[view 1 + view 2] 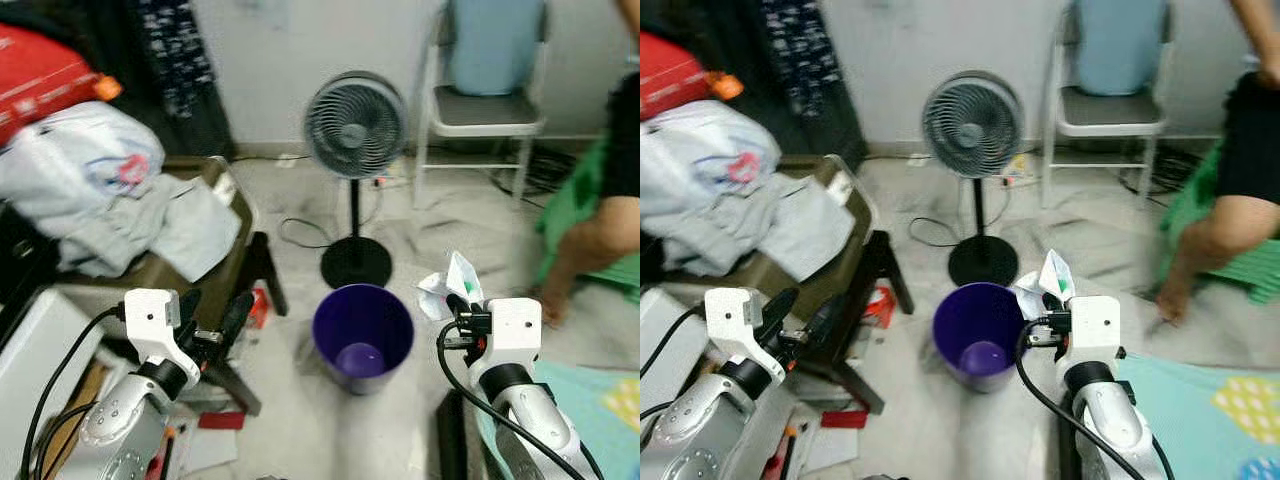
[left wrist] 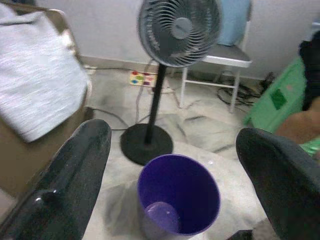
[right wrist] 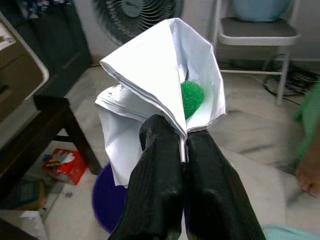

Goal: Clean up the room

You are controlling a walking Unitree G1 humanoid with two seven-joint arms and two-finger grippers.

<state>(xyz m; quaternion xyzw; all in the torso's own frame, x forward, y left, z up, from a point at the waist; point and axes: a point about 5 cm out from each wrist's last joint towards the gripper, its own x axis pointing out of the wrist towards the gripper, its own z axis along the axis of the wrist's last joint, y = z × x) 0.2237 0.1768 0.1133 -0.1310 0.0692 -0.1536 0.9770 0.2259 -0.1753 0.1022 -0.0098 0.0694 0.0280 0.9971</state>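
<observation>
A crumpled white paper (image 3: 160, 90) with a green spot is pinched in my right gripper (image 1: 455, 298), which is shut on it just right of the purple bin's rim. The purple bin (image 1: 362, 337) stands on the floor in front of me, with nothing in it. My left gripper (image 1: 212, 318) is open to the left of the bin, with nothing between its black fingers (image 2: 75, 170); the bin (image 2: 178, 200) lies ahead of it.
A standing fan (image 1: 355, 150) is right behind the bin. A brown chair piled with clothes (image 1: 130, 200) is at left, with litter (image 1: 258, 305) under it. A white chair (image 1: 485, 100) stands at the back. A person's leg (image 1: 590, 245) is at right.
</observation>
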